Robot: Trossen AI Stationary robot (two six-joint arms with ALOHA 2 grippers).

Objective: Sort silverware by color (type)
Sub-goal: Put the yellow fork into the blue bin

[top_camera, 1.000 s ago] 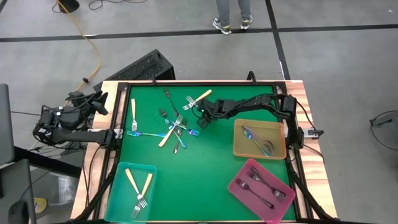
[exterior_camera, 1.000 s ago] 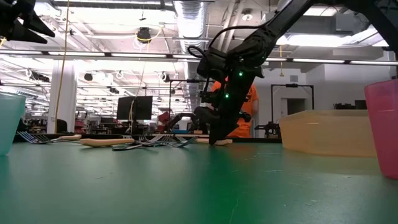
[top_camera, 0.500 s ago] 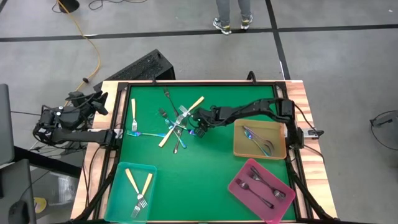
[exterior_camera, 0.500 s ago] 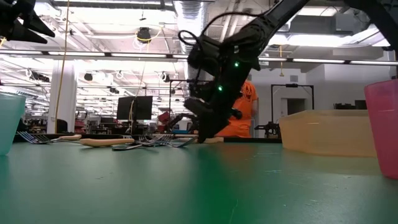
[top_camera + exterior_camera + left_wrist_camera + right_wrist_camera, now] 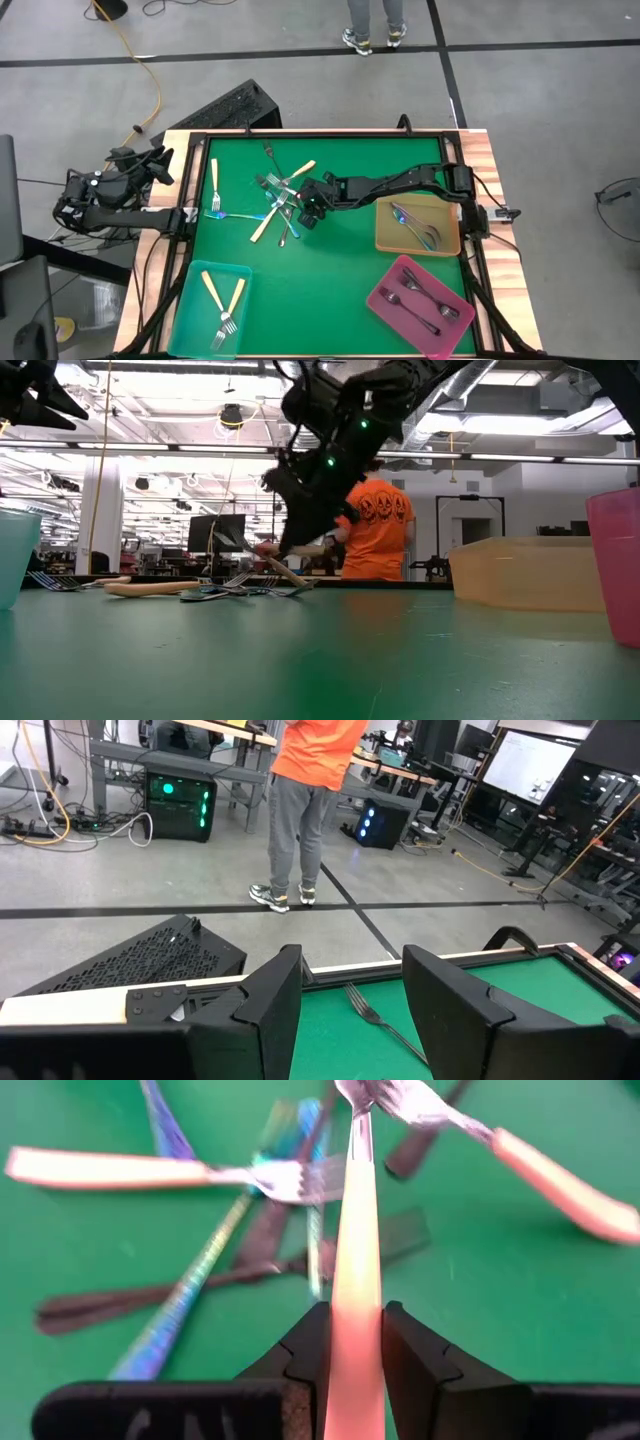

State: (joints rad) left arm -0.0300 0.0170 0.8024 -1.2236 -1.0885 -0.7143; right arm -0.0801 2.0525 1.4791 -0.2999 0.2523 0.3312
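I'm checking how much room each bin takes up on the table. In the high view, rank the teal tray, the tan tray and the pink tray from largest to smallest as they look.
1. Teal tray looks largest.
2. Pink tray and tan tray look too alike to rank; the teal one runs to the picture's bottom edge, so it may be cut off.

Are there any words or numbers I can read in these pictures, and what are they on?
No readable words or numbers anywhere.
Person's orange shirt: dark pumpkin-face pictures across the back, no letters.
White board in the room: markings too small to read.
Black housing of the right gripper: faint marks along the edge, too blurred to read.
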